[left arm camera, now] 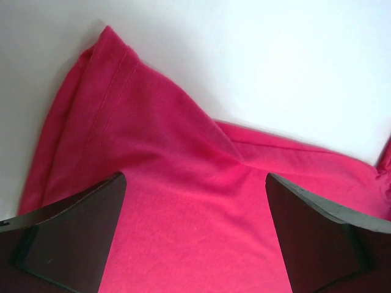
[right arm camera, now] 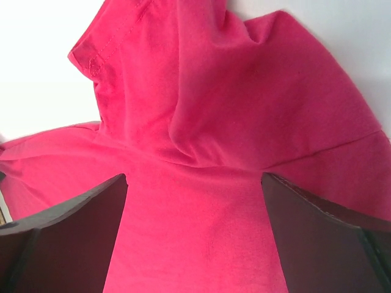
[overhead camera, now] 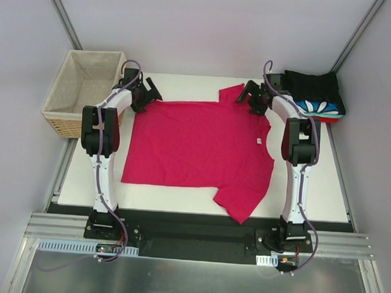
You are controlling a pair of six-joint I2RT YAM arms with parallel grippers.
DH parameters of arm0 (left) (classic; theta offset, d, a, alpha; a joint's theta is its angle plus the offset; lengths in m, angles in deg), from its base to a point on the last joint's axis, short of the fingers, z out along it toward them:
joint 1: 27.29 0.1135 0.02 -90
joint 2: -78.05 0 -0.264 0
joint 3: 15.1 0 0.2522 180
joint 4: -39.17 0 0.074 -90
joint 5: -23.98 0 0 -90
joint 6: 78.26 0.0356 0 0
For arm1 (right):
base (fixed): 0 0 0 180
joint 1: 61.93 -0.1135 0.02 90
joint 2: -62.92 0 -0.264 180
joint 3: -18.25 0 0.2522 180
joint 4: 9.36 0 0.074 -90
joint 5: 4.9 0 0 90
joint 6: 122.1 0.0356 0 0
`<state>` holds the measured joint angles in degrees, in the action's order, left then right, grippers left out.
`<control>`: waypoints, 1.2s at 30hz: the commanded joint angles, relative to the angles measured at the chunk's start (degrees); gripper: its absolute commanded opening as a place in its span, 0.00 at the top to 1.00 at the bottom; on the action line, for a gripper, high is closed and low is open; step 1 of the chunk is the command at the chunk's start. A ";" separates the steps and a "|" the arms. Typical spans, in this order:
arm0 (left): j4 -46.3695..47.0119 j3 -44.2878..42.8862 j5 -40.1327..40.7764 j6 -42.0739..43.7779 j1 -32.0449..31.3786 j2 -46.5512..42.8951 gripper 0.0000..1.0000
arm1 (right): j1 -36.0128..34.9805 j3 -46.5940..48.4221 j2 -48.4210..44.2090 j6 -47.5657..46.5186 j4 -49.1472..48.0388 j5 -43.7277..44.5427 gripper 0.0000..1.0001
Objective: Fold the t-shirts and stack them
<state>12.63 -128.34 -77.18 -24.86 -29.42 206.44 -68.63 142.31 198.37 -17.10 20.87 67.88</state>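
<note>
The crimson-pink tee lies spread flat in the middle of the white desk. Its collar faces the right arm, with one sleeve pointing to the far edge and the other to the near edge. The left pincer hangs over the shirt's far-left corner with its fingers spread wide, gripping nothing. The right pincer is spread just as wide over the far sleeve and is also empty. At the far right corner sits a folded black tee, with a blue-white patterned tee and a red tee peeking out at its near side. A wicker basket stands beside the far left corner.
</note>
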 commanded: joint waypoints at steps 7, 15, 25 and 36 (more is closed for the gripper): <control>-1.55 -16.79 -9.23 0.30 0.64 10.99 0.01 | 2.74 4.22 3.14 1.96 1.46 3.06 0.04; -1.38 -27.69 -13.00 0.65 0.55 15.65 0.01 | 4.68 14.15 6.58 -0.41 4.28 0.87 0.04; 9.17 -12.08 -19.42 2.50 -1.99 -5.74 0.01 | 4.50 -9.74 -20.62 -4.54 -12.16 0.25 0.04; -2.07 20.00 -11.00 5.31 -9.38 -48.56 0.01 | -5.25 -29.67 -59.57 -9.57 9.19 5.34 0.03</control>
<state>17.75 -117.45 -92.48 -21.88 -37.53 169.44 -69.53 123.18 152.87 -25.69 20.21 70.53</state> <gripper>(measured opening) 0.991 0.966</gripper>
